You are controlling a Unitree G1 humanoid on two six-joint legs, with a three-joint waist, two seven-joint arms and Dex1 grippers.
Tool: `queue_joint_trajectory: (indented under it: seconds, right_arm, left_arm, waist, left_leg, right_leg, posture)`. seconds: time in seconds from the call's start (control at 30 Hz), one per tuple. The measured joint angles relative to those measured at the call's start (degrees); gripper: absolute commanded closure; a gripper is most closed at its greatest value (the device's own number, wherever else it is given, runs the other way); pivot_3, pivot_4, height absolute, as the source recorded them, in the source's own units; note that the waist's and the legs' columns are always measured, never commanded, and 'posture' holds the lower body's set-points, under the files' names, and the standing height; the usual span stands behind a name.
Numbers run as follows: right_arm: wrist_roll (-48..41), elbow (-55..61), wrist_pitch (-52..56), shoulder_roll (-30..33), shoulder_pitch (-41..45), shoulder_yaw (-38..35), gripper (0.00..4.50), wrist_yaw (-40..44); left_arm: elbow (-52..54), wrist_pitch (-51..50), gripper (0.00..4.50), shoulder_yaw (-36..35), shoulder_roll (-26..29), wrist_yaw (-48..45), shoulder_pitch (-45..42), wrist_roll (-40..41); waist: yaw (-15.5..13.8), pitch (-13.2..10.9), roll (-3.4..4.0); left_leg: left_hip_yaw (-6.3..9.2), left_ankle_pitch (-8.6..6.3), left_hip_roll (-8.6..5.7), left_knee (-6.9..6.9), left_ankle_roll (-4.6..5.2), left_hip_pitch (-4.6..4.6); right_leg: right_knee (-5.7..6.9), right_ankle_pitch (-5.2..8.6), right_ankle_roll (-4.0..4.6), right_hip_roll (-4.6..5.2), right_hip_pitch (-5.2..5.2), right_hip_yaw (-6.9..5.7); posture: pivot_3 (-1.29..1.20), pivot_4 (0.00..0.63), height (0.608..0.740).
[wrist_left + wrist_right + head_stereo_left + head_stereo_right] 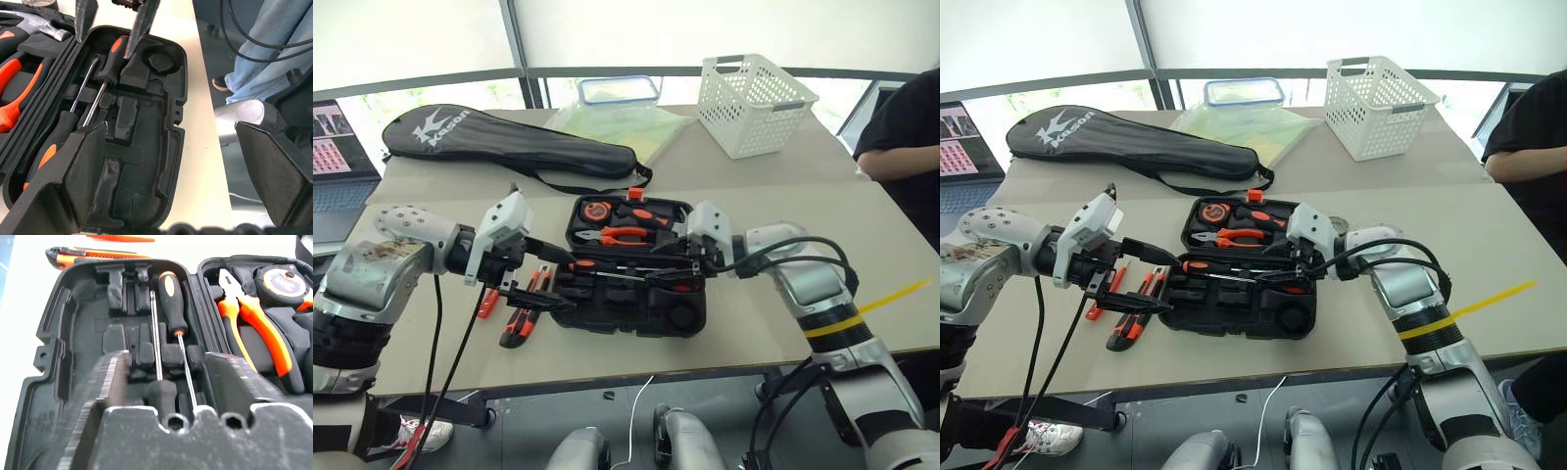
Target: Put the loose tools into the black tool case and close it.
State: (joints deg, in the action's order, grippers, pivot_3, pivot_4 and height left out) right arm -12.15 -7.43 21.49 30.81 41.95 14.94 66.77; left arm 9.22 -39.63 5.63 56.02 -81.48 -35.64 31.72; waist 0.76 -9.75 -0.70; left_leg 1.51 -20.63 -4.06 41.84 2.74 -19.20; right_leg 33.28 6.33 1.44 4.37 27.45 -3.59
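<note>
The black tool case (607, 315) lies open in the middle of the table. Two screwdrivers rest in its near half, one with an orange-and-black handle (172, 303) and one with a dark handle (161, 392). My right gripper (668, 266) hovers over them from the case's right end, open, with nothing between its fingers. At the case's left end my left gripper (546, 277) stands wide open and empty. On the table left of the case lie an orange-black utility knife (521, 321) and a slim orange tool (488, 305). A small dark tape roll (1336, 226) sits by the case's far right corner.
The case's far half holds orange-handled pliers (625, 235), a tape measure (598, 210) and a hammer (36, 22). Behind it lie a long black racket bag (509, 147), a white basket (754, 103) and a lidded clear box (619, 90). A person (906, 137) sits at the right.
</note>
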Motion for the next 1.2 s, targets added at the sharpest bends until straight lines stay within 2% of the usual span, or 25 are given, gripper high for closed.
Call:
queue_joint_trajectory:
  seconds: [0.17, 0.43, 0.7, 0.8, 0.9, 0.93, 1.0, 1.1, 1.2]
  right_arm:
    - [2.0, -2.5, -0.1, -1.9, 0.0, 1.6, 4.43, -1.0]
    - [6.6, -6.3, -4.2, -2.8, 0.5, 5.2, 4.43, -1.5]
    - [8.7, -7.2, -5.2, -2.8, 1.2, 6.2, 4.43, -2.0]
    - [3.8, -4.6, -1.2, -3.9, -0.6, 2.2, 4.43, -1.8]
    - [-3.1, 2.4, 4.8, -3.5, -0.7, -3.5, 4.43, -1.7]
    - [-6.5, 6.2, 8.3, -2.5, -0.6, -5.9, 3.90, -1.7]
    - [-12.1, 11.9, 13.6, -0.2, -0.8, -9.6, 3.32, -1.0]
    - [-21.0, 20.8, 21.5, 3.2, -2.7, -13.4, 2.33, -0.4]
    - [-25.2, 25.3, 24.5, 5.2, -4.2, -14.9, 1.39, -0.1]
  left_arm:
    - [0.0, 0.1, 0.00, 0.0, 0.0, 0.0, 0.1, 0.0]
    - [0.0, 0.9, 0.00, 0.0, 0.0, 0.1, 0.3, -0.2]
    - [0.1, 1.9, 0.00, -0.1, 0.0, 1.1, 2.0, -0.4]
    - [0.8, 1.5, 0.00, -3.1, 0.2, 4.2, 5.2, -0.3]
    - [2.3, -0.7, 0.00, -9.8, 1.0, 9.0, 11.8, 0.0]
    - [3.8, -1.9, 0.00, -13.9, 1.3, 11.2, 16.2, 0.1]
    - [4.7, -3.6, 0.00, -20.0, 1.8, 13.9, 23.6, -0.1]
    - [6.9, -4.9, 0.00, -31.3, 1.3, 17.8, 38.0, -1.8]
    - [7.3, -5.0, 0.00, -38.4, -0.8, 21.4, 45.6, -4.0]
  waist:
    - [0.0, 0.0, 0.00]
    - [0.1, 0.0, 0.00]
    - [-0.1, 0.1, -0.08]
    - [0.0, 0.1, -0.08]
    - [0.3, 0.1, -0.06]
    - [0.4, 0.1, -0.06]
    - [0.6, 0.1, -0.06]
    - [0.6, 0.1, -0.04]
    - [-0.2, 0.1, -0.06]
  left_leg:
    - [0.01, 0.00, 0.00, 0.00, -0.01, 0.01]
    - [-0.02, 0.00, -0.01, 0.00, -0.01, 0.12]
    - [0.02, -0.01, -0.01, -0.03, 0.00, 0.77]
    - [0.01, -0.02, 0.00, -0.09, 0.01, 0.63]
    - [-0.05, -0.02, 0.02, -0.10, -0.02, 0.25]
    - [-0.05, -0.02, 0.01, -0.11, -0.02, 0.15]
    - [-0.11, -0.03, 0.00, -0.13, -0.05, -0.09]
    - [-0.12, -0.05, 0.03, -0.21, -0.07, -0.08]
    - [-0.12, -0.07, 0.01, -0.14, -0.03, -0.05]
  right_leg:
    - [0.00, 0.00, 0.01, -0.01, 0.00, -0.05]
    - [-0.01, 0.00, 0.01, -0.02, -0.06, -0.09]
    - [-0.08, 0.03, -0.01, -0.05, -0.68, 0.08]
    - [-0.05, 0.03, -0.01, -0.03, -0.44, 0.19]
    - [0.32, 0.01, 0.02, -0.03, 0.13, 0.21]
    - [0.38, 0.02, 0.02, -0.01, 0.32, 0.11]
    - [0.45, 0.03, 0.05, -0.01, 0.70, 0.08]
    - [0.38, 0.06, 0.10, 0.00, 0.68, -0.03]
    - [0.12, 0.07, 0.10, 0.03, 0.52, -0.02]
  posture:
    - [0.00, 0.150, 0.740]
    - [0.00, 0.150, 0.740]
    - [0.00, 0.150, 0.740]
    - [0.00, 0.150, 0.740]
    - [0.00, 0.150, 0.740]
    - [0.00, 0.150, 0.740]
    - [0.00, 0.150, 0.740]
    - [0.00, 0.150, 0.740]
    - [0.00, 0.150, 0.740]
